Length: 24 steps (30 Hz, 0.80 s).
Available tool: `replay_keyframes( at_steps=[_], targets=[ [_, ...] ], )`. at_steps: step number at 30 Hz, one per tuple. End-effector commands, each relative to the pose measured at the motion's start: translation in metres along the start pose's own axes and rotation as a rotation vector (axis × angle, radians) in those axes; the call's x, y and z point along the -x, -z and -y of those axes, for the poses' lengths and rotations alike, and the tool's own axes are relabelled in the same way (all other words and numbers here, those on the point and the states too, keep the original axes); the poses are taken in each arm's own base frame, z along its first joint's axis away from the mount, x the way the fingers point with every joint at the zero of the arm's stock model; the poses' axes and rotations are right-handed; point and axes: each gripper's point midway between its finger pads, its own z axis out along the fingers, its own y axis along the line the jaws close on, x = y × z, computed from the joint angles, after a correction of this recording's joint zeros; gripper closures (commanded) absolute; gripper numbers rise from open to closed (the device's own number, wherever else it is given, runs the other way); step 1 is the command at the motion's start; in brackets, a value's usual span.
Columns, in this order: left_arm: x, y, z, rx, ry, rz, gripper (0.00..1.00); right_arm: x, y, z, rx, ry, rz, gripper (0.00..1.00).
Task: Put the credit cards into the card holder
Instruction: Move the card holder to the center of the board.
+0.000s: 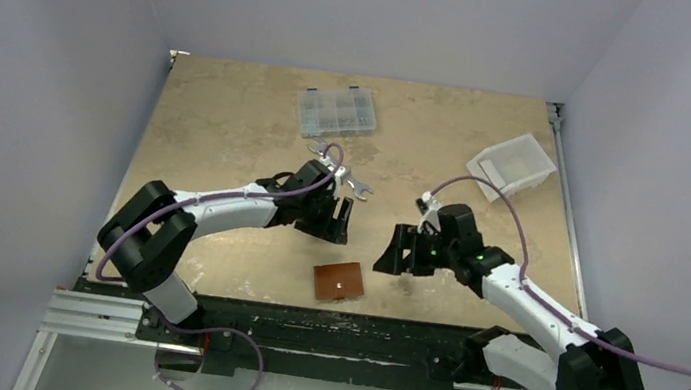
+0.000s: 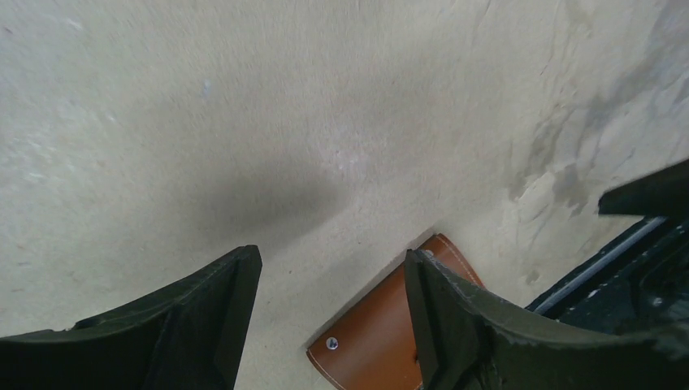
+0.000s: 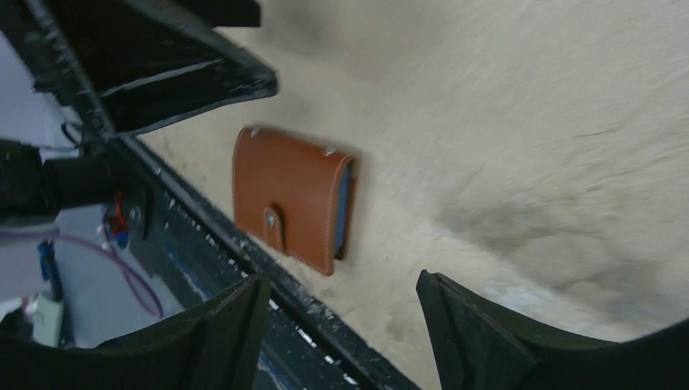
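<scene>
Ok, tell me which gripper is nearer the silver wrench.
Left. The left gripper sits just on the near side of the wrench, almost beside it. The right gripper hangs farther off, to the wrench's right and nearer the front.

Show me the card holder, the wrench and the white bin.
card holder [image 1: 342, 278], top view, brown face by the snap
wrench [image 1: 353, 185], top view, silver shaft
white bin [image 1: 512, 165], top view, bare inside

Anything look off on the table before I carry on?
The card holder lies shut, strap snapped, skewed near the table's front edge, and no loose cards show in any view. A wrench lies just beyond the left gripper. Nothing looks spilled or damaged.
</scene>
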Motion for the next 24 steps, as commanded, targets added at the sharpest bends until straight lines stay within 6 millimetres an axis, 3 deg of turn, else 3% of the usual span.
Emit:
replay_keyframes(
  at_steps=[1,4,7,13,19,24],
  targets=[
    [-0.017,-0.013,0.002,0.030,-0.035,-0.010,0.33,-0.022,-0.016,-0.045,0.183,-0.002,-0.048,0.29],
    [-0.031,-0.017,0.001,0.057,-0.054,-0.035,0.42,-0.043,-0.031,-0.061,0.215,-0.001,-0.092,0.45],
    [-0.044,-0.017,0.001,0.065,-0.048,-0.051,0.49,-0.054,-0.042,-0.065,0.197,-0.006,-0.104,0.50],
    [-0.062,-0.013,-0.005,0.081,0.003,-0.034,0.59,-0.047,-0.065,-0.053,0.113,-0.030,-0.065,0.66],
    [-0.075,-0.007,-0.012,0.088,0.091,-0.007,0.67,-0.006,-0.099,-0.062,0.093,-0.025,0.027,0.71],
    [-0.071,0.006,-0.016,0.097,0.150,0.072,0.64,0.059,-0.136,-0.045,-0.130,0.128,0.094,0.67]
  ],
)
